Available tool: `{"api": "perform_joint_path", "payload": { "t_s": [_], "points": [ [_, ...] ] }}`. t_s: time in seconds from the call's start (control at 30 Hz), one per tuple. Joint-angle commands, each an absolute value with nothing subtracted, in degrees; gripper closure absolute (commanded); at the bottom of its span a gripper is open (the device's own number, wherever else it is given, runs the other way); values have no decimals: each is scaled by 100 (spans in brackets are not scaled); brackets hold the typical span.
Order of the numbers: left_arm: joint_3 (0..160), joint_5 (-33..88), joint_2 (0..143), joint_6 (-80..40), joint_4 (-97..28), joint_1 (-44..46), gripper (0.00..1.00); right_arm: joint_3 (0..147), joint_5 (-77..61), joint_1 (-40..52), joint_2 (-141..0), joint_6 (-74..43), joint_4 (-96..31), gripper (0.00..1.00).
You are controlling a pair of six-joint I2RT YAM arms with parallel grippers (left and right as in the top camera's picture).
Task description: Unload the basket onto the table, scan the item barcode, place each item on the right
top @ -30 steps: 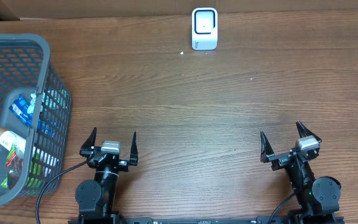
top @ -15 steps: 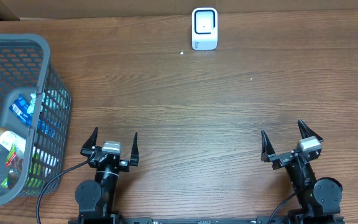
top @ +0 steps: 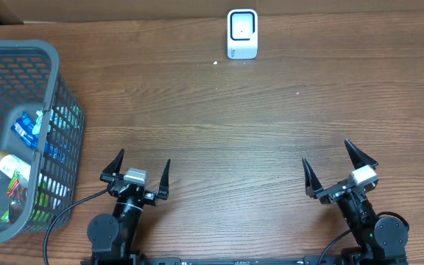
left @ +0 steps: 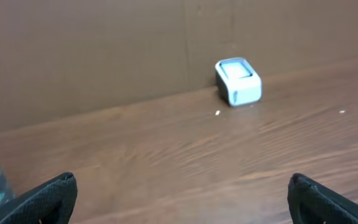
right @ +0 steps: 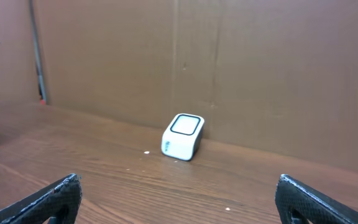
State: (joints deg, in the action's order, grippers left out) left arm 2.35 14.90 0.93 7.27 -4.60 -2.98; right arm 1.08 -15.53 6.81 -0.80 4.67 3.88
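Jaws on both arms stand wide and grip nothing. You have the left gripper [top: 143, 160] and the right gripper [top: 326, 152] high over the near edge of the wooden table [top: 219, 125], well apart from each other. Your items [top: 29, 129] lie inside the grey basket [top: 28, 48] on the left. The white scanner [top: 242, 33] stands at the far edge, near the middle, just beside the cardboard wall [right: 229, 62].

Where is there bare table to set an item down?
Bare wood spans the middle, bordered by the scanner behind, the basket at left, and the open left gripper and right gripper in front. Only the basket's inside is crowded, with packaged items.
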Motion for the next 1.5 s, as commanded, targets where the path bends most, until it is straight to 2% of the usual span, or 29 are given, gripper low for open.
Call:
{"api": "perform_joint_path", "payload": {
  "t_s": [0.0,0.43,0.77,0.97,1.13,1.27,1.47],
  "points": [
    [928,1767,272,609,-740,-259,0,427,-1772,711,-16,423,423,0],
    [3242,2353,2399,626,-1636,-259,0,1323,-2097,711,-19,423,-19,0],
    [5533,2405,4587,626,-3343,-259,0,2156,-2141,711,-440,423,-628,0],
    [7124,2403,5699,779,-4241,-259,0,2888,-2517,711,-1352,425,-880,0],
    [8458,2349,6445,777,-5450,-259,0,3758,-2635,711,-2316,427,-1483,0],
    [9478,2193,7013,775,-6471,-259,0,4792,-2884,711,-3321,427,-2322,0],
    [9874,2154,7306,781,-6912,-259,0,6359,-3468,711,-4753,475,-3774,0]
  ]
}}
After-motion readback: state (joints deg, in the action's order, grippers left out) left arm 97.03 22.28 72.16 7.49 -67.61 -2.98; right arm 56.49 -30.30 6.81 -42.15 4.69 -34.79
